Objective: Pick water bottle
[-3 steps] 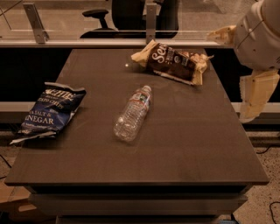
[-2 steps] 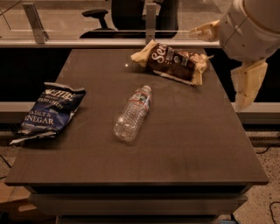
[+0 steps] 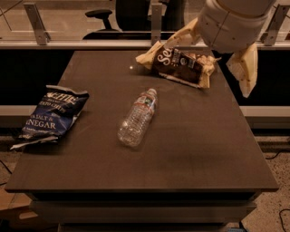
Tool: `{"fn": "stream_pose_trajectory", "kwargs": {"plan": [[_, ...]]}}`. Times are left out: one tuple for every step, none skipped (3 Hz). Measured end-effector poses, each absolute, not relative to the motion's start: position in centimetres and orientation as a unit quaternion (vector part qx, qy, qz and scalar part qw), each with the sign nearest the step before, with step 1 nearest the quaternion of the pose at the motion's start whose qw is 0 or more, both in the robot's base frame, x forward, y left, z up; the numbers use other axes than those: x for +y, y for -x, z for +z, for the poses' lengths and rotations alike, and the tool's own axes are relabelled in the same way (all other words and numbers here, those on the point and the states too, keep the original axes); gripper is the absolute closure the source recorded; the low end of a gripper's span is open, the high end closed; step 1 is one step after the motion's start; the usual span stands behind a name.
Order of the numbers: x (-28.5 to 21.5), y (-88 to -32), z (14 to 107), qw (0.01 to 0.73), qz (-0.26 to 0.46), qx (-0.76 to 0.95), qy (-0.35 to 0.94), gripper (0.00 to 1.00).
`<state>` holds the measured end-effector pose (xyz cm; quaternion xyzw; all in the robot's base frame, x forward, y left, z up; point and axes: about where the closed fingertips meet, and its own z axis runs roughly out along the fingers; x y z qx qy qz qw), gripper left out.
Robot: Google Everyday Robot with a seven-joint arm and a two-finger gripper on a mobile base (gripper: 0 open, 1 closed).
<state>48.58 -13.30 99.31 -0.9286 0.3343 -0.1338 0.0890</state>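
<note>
Nearest, around the middle of the table (image 3: 199, 154): the water bottle (image 3: 137, 118), down on its side, white cap aimed toward the far right, base toward the near left, touching nothing. Same spot and same slant as a second ago. Off to the left, by the table's left edge and well apart from the bottle: a blue chip bag (image 3: 52, 115), crumpled and flat. Farther back, near the far edge: a brown chip bag (image 3: 181, 65), also lying flat. Over that bag, at upper right: the gripper (image 3: 207, 70), spread wide and pinching nothing, one pale finger (image 3: 183, 37) reaching left above the bag, the other hanging down by the table's right side. Has swung leftward from beyond the right edge within the last second, yet remains high and well apart from the bottle. Reads as an approach under way, grasp not yet begun; likely calls for more travel toward the near left, then a descent with the jaws straddling the ribbed body. Count: one water bottle, two chip bags, one gripper with two fingers, one table; beyond it, one office chair (image 3: 102, 13), partly in view.
</note>
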Motion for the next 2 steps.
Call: {"fn": "stream_pose_trajectory", "kwargs": {"plan": [[-13.2, -48.6, 99.5, 0.089, -0.139, 0.323, 0.932, 0.0], [-13.8, -48.2, 100.8, 0.093, -0.141, 0.342, 0.924, 0.0]]}}
